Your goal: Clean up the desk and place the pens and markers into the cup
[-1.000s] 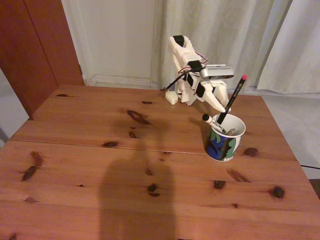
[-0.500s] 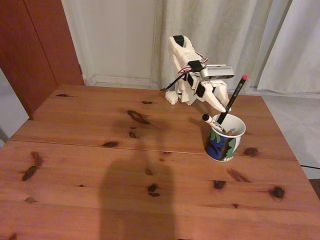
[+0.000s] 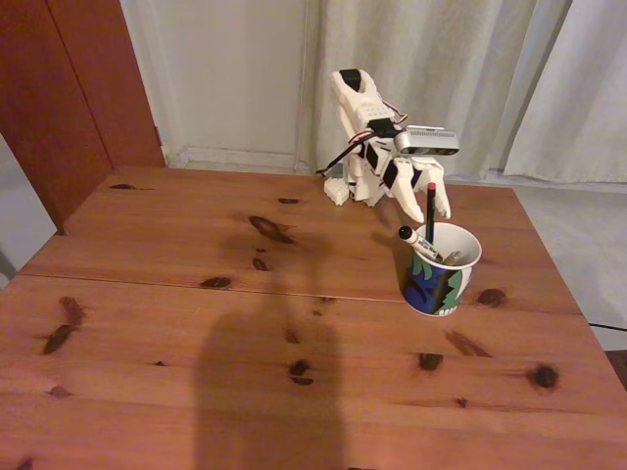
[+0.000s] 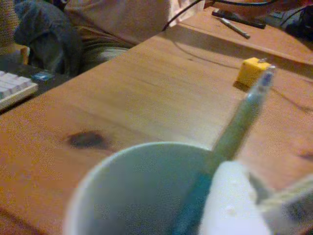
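The cup point(image 3: 440, 272), squat and round with a white rim and a blue-green pattern, is sitting toward the right of the knotty pine counter point(image 3: 196, 323). Three sticks are standing in it: a thin black pen point(image 3: 430, 215) with red tip, a white marker point(image 3: 415, 238), and a green pen point(image 4: 234, 134). The white claw point(image 3: 438, 208) is hovering just above the rim beside the black pen; I cannot tell whether it is pinching it.

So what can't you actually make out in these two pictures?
- Fixed view: the gripper sits behind the black pen; whether it is clamped is unclear.
- Fixed view: the lower ends of the pens are hidden by the cup wall.
- Wrist view: the cup rim is blurred and cut off by the bottom edge.
- Wrist view: the green pen is out of focus.
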Controlling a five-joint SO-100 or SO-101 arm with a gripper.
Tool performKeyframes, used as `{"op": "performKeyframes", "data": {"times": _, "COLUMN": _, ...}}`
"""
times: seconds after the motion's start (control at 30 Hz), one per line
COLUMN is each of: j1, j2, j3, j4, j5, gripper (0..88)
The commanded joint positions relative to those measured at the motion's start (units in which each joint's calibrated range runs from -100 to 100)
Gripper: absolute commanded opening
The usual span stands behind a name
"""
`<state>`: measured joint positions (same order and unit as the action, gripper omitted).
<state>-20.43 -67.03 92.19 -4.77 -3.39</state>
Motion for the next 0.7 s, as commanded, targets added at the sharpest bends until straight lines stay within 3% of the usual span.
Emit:
{"op": "performKeyframes", "data": {"times": 0.0, "j1": 3.18, "j2": -4.42, "j3": -1.11, "j4": -1.47, "j5": -0.01, "gripper": 17.7}}
{"op": "performKeyframes", "data": {"times": 0.23, "j1": 8.56, "j2": -13.11, "j3": 1.41, "j4": -1.04, "j5": -0.06, "gripper": 5.6}}
{"op": "performKeyframes", "data": {"times": 0.67, "j1": 14.68, "j2": -22.95, "j3": 7.81, "j4": 4.38, "j5": -0.06, "gripper": 0.7}}
